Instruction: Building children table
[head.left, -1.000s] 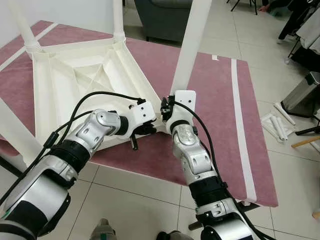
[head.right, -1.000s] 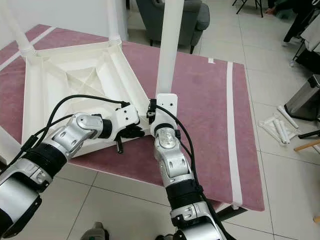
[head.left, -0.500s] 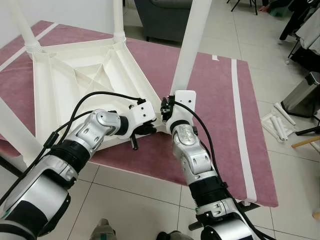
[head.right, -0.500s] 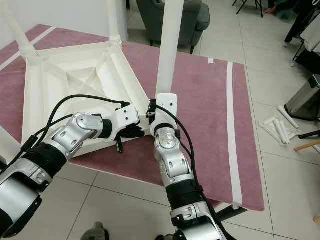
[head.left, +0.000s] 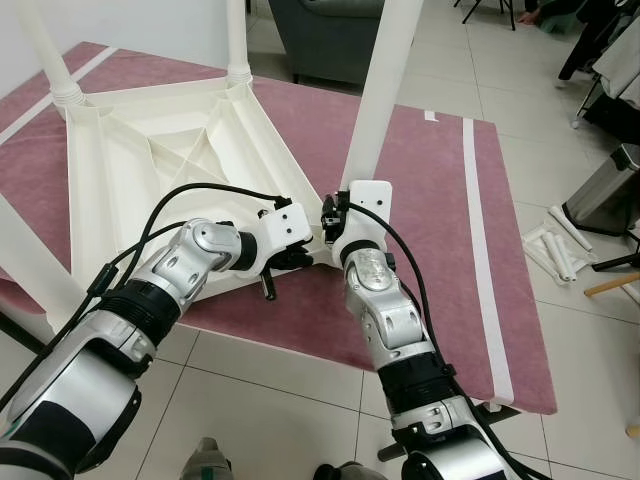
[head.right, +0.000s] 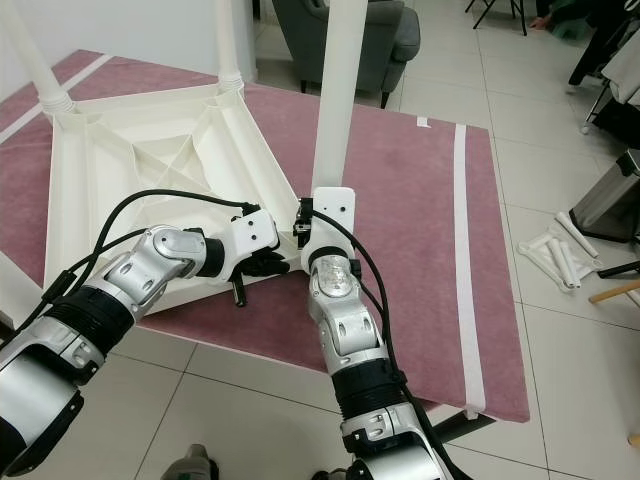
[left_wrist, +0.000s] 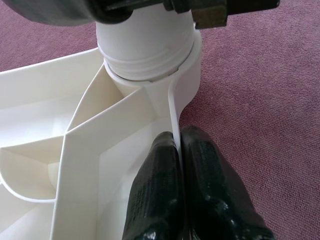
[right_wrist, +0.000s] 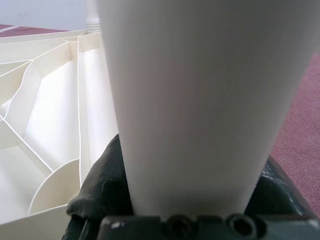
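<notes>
Upturned on a mauve-covered work table lies the white plastic children's table top (head.left: 150, 170), its ribbed underside facing up, with white legs standing from its corners. Both grippers meet at the corner nearest the robot.

At that corner the right gripper (head.left: 335, 225) holds the near table leg (head.left: 380, 90) close to its base. In the right wrist view the leg (right_wrist: 200, 100) rises straight up between the two black fingers (right_wrist: 97, 187), one pressed against each side of it, so the fingers are clamped around the leg. The leg's threaded foot sits in the round socket (left_wrist: 150, 65) of the corner, as the left wrist view shows.

The left gripper (head.left: 290, 260) comes in from the robot's left and pinches the thin outer rim of the table top just beside that socket. In the left wrist view its two fingertips (left_wrist: 160, 165) are squeezed together with the white rim wall caught edge-on between them, one finger inside the frame, the other over the work table.

Two other legs (head.left: 237, 40) stand upright at the far corners of the top, and another white leg (head.left: 30, 270) crosses the left edge of the head view. On the tiled floor (head.left: 560, 320) to the right of the work table lies a small bundle of white tubes (head.left: 555, 245), well apart from the table, near a grey bin (head.left: 610, 190). A dark armchair (head.right: 350, 35) stands beyond the work table.
</notes>
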